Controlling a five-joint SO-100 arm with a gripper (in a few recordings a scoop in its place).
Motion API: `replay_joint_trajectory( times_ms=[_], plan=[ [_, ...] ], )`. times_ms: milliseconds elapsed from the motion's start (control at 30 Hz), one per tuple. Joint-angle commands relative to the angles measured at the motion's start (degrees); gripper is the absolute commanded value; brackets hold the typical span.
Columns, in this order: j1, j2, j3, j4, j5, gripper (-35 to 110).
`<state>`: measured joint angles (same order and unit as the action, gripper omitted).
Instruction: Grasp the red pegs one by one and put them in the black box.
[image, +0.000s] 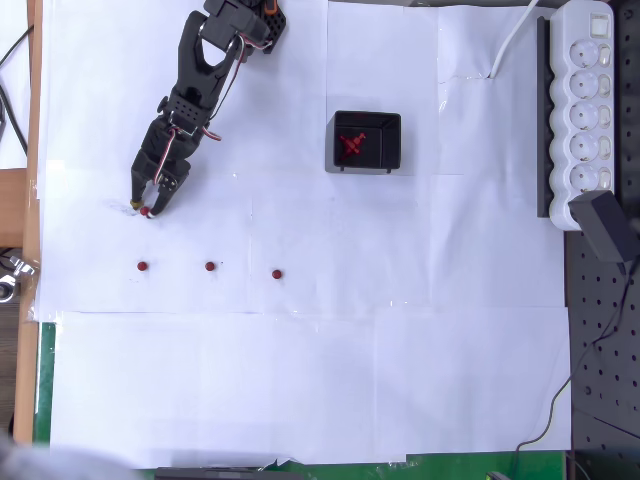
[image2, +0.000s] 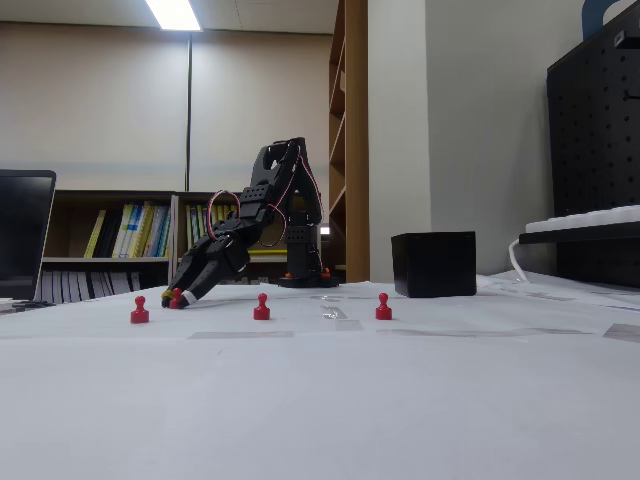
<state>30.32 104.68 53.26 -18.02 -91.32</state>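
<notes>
My black gripper (image: 146, 206) is down at the paper on the left in the overhead view, its fingertips closed around one red peg (image: 146, 211) that still touches the sheet. The fixed view shows the same gripper (image2: 175, 297) low on the table with that peg (image2: 177, 297) at its tips. Three more red pegs stand in a row nearer the front: left (image: 142, 266), middle (image: 209, 266) and right (image: 277, 273). The black box (image: 390, 125) sits well to the right of the gripper, with several red pegs (image: 351, 145) lying inside it.
A white power strip (image: 585, 110) and a black pegboard (image: 600, 340) run along the right edge. White paper (image: 300, 370) covers the table. In the fixed view the box (image2: 433, 264) stands right of the arm base.
</notes>
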Motion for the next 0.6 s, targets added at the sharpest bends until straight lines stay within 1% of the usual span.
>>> replay_joint_trajectory(
  times_ms=[0, 67, 133, 233, 300, 467, 567],
  plan=[
    [0.7, 1.05, 1.14, 0.97, -0.79, 0],
    [0.53, 0.0, 1.14, 4.75, -0.79, 0],
    [-0.18, -3.16, 1.05, 10.9, -0.79, 0],
    [-2.11, -10.99, 1.32, 24.43, -1.58, 0],
    [-3.87, -17.14, 3.08, 36.47, -2.81, 0],
    [-10.9, -28.92, 16.7, 73.74, -7.38, 0],
    [-17.58, -33.4, 24.35, 88.77, -11.16, 0]
  ],
)
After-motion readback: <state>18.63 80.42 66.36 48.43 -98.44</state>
